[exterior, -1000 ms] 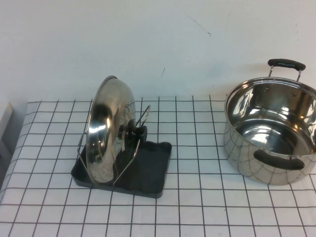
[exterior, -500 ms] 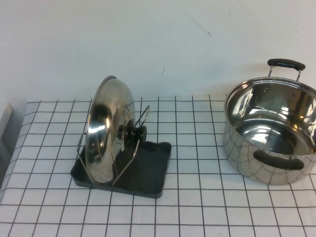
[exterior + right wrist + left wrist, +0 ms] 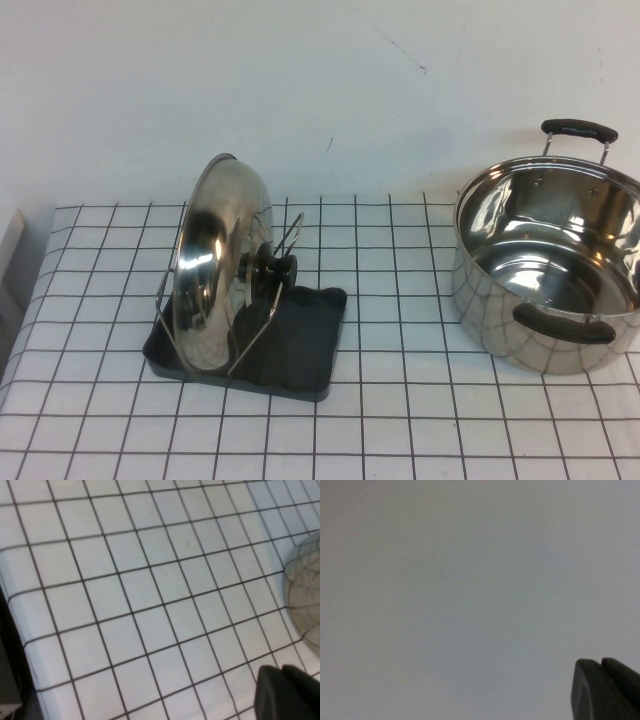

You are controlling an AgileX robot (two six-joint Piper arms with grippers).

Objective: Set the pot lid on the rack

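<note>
Lid (image 3: 215, 265) stands on edge in the rack (image 3: 262, 345), leaning between the wire loops, knob (image 3: 272, 270) facing right. Rack sits left-centre on the checked cloth (image 3: 400, 400). Pot (image 3: 545, 270) stands well apart at the right, open and upright. Neither arm shows in the high view. Left gripper (image 3: 606, 689): only a dark corner visible against blank grey, holding nothing seen. Right gripper (image 3: 287, 692): dark corner above the cloth, pot's side (image 3: 305, 590) nearby, touching nothing.
</note>
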